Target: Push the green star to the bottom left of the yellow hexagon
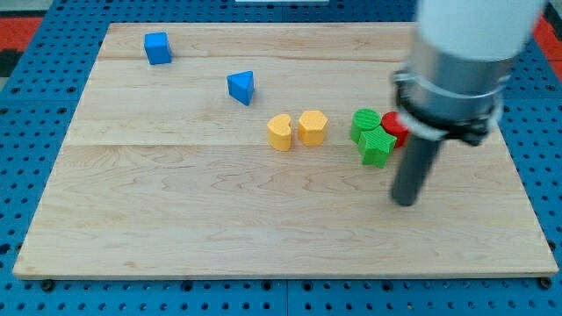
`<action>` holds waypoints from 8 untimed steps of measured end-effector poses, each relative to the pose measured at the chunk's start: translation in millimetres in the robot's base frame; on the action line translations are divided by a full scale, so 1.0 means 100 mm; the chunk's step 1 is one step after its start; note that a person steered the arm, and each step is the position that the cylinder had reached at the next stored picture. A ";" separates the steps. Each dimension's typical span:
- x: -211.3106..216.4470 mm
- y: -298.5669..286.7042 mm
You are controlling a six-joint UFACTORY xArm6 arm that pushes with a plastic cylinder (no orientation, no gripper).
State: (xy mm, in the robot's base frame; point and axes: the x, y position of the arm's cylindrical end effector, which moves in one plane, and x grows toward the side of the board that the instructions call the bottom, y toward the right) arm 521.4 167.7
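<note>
The green star [378, 146] lies right of centre on the wooden board [219, 219]. It touches another green block [363, 122] above it and a red block [395, 128] at its upper right. The yellow hexagon [312, 127] sits to the star's left, apart from it. A yellow heart-shaped block [280, 132] lies just left of the hexagon, a small gap away. My tip [404, 201] rests on the board just below and to the right of the green star, a small gap away.
A blue cube [158, 47] sits near the board's top left. A blue triangle [241, 87] lies above and left of the yellow blocks. The arm's white and grey body [457, 61] covers the board's top right.
</note>
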 end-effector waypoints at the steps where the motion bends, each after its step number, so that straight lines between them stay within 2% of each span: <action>1: -0.21 0.22; 2: -0.57 0.14; 3: -0.62 -0.35; 5: -0.62 -1.32; 6: -0.50 -1.63; 7: -0.65 -1.92; 8: -0.61 -2.17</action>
State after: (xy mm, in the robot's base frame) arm 460.0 -48.8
